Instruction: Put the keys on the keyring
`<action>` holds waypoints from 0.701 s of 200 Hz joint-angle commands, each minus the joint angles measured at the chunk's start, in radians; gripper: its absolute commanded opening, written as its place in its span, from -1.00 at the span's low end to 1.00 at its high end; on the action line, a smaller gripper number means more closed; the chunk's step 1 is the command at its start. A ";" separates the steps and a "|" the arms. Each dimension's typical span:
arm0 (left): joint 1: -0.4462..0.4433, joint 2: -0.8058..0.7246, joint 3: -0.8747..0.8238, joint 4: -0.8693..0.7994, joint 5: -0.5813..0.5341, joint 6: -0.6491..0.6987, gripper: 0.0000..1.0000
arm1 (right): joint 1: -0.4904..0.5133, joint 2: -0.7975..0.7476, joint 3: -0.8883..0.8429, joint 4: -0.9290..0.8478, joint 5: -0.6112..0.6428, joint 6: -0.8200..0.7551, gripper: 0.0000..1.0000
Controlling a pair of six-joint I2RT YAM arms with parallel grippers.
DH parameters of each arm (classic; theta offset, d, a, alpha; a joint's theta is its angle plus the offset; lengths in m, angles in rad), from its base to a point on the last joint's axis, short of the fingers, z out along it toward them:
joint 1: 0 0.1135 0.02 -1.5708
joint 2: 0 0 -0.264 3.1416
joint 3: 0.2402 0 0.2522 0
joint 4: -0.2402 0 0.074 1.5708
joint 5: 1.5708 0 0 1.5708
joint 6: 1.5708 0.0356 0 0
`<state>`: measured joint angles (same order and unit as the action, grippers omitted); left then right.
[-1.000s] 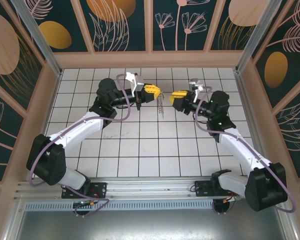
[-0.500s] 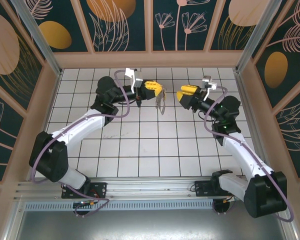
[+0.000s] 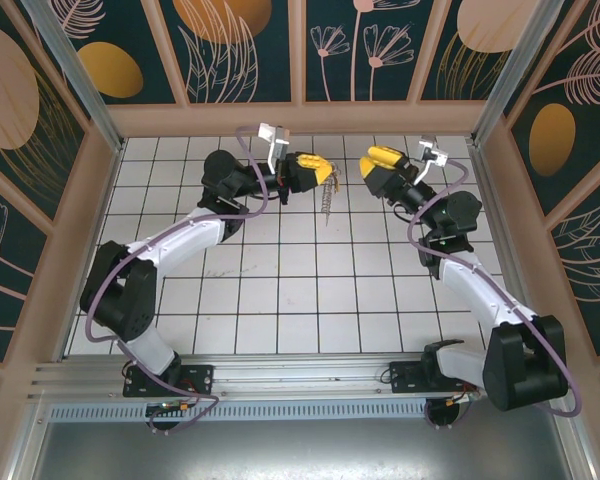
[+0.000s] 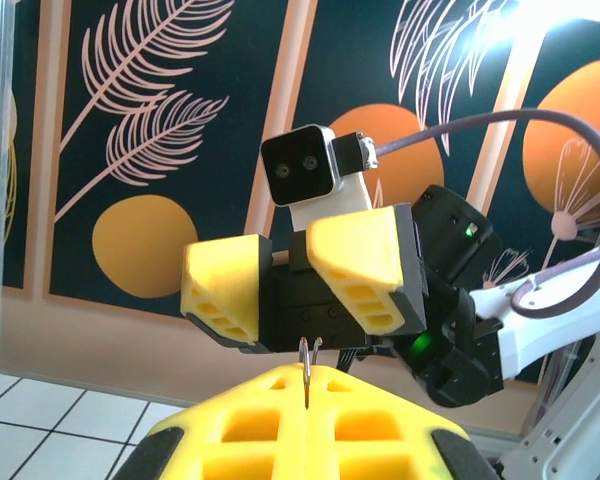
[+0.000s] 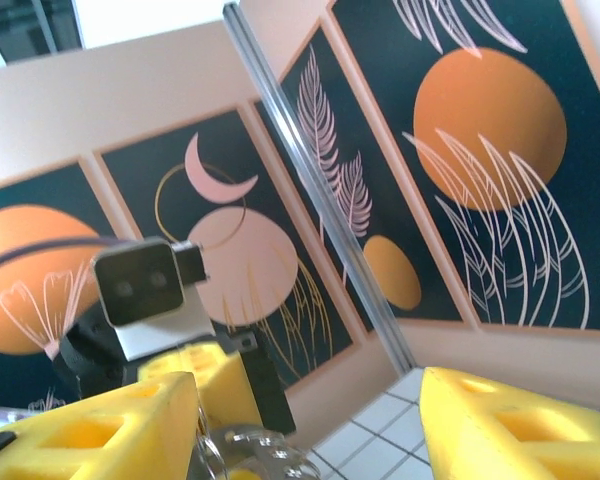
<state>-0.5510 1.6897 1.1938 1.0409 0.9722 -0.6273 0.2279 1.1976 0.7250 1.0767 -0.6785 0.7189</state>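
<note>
Keyring (image 3: 326, 203) hangs pinched in left pincer (image 3: 323, 173), with spread right pincer (image 3: 368, 168) just beside

Between left gripper (image 3: 327, 171) and right gripper (image 3: 366, 167) the keyring (image 3: 326, 197) hangs in the way; nearer tiles (image 3: 300, 300) lie open

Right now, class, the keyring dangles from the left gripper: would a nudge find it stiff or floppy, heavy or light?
Probably floppy: hanging from the shut left gripper, the keyring dangles in a loose coil. Likely light: its wire looks very thin. Pinched at one end, it may swing if nudged.
</note>
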 commanded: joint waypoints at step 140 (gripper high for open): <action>0.023 0.067 0.010 0.228 -0.089 -0.328 -1.00 | 0.141 0.201 0.104 0.202 0.017 0.141 0.22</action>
<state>-0.5327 1.7844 1.1954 1.2522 0.9039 -0.9520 0.3489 1.3895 0.7906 1.2087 -0.6525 0.8524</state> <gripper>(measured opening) 0.059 0.612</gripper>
